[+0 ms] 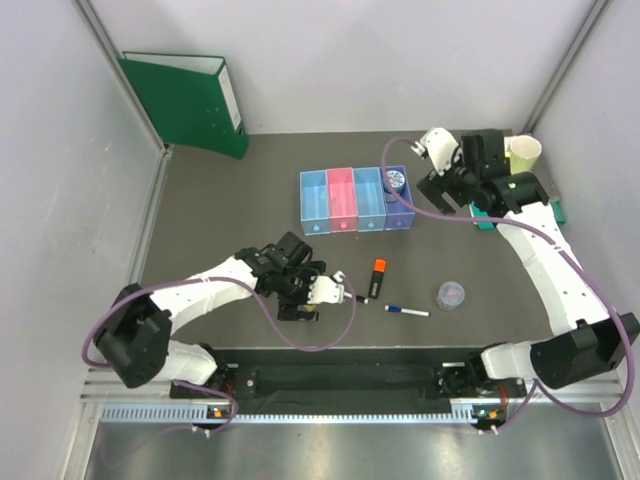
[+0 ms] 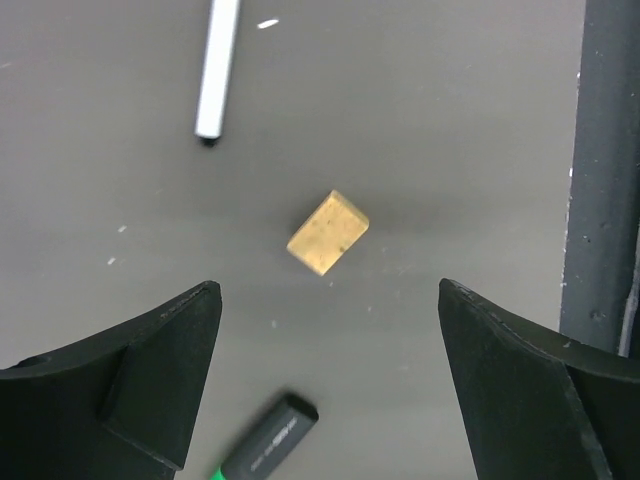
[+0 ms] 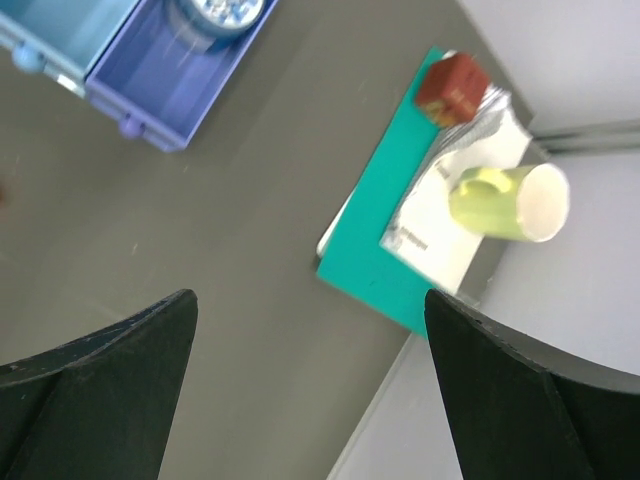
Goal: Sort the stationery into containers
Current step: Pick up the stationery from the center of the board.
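Tan block [image 2: 328, 232] lies on the dark table [image 2: 480, 150] just ahead of the left gripper [image 2: 327, 290], at 12 o'clock and centred between fingers spread wide, holding nothing — its long axis runs 7 to 1 o'clock, skewed to their closing line. The left arm is plainly nearer. Far off toward 1 o'clock, the right gripper [image 3: 310, 295] hangs wide open, empty, by the purple bin [image 3: 175, 95].

White shell links joined by black joint housings were seen on the left arm [image 1: 205, 292] and the right arm [image 1: 545, 262]. A mauve cable [image 1: 300, 345] was looped loosely along each. The left gripper [image 2: 327, 290] and right gripper [image 3: 310, 295] were fitted with broad, matte-black, wedge-shaped fingers [image 2: 150, 370].
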You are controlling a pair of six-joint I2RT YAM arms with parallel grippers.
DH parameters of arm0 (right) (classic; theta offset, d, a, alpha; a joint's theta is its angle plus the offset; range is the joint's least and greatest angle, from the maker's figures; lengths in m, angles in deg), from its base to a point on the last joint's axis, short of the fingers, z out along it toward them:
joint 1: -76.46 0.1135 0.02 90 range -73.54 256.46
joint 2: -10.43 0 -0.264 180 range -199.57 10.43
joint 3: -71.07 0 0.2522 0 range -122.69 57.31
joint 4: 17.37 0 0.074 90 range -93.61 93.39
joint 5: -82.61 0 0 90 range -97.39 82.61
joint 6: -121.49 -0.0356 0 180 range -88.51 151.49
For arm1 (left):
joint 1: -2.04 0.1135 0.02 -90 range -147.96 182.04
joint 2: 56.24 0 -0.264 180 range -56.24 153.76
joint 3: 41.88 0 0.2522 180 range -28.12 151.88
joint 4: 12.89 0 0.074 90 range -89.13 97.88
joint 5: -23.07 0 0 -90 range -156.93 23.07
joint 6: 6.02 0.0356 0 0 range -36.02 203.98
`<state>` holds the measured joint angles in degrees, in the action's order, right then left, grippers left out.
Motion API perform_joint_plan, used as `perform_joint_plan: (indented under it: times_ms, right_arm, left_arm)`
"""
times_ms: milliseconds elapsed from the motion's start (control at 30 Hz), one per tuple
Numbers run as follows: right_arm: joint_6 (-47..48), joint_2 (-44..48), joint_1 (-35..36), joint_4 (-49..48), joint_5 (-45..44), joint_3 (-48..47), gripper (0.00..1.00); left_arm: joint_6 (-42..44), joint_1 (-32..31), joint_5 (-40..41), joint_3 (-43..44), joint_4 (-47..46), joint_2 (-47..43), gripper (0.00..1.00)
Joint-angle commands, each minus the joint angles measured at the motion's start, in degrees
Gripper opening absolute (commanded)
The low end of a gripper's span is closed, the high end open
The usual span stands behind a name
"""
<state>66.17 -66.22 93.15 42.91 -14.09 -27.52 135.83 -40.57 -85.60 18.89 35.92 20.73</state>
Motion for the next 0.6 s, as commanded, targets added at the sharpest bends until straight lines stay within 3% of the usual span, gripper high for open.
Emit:
perform_joint_plan:
  times_ms: [0,267,400,433,567]
  right_arm:
    - [-1.2,4.3,-0.4,1.6,-0.8,3.2,0.95]
    - [-2.2,5.8,-1.4,2.5,1.2,3.9,0.95]
    - [-2.1,5.8,-1.7,3.2,1.9,5.3,0.95]
    - [-1.8,5.9,-1.8,3.6,2.1,6.2,0.95]
    - [1.2,6.2,-1.8,7.8,6.2,13.3,0.95]
  left_arm:
    - [2.7,-0.7,-2.1,0.8,-3.2,3.3,0.93]
    - [5.1,-0.7,0.6,3.4,-7.2,11.4,0.86]
    - [4.6,-0.7,0.5,4.1,-7.6,12.8,0.69]
    - [4.7,-0.7,0.4,4.0,-7.6,13.0,0.6]
    - [4.0,-0.7,0.2,4.2,-8.2,12.9,0.39]
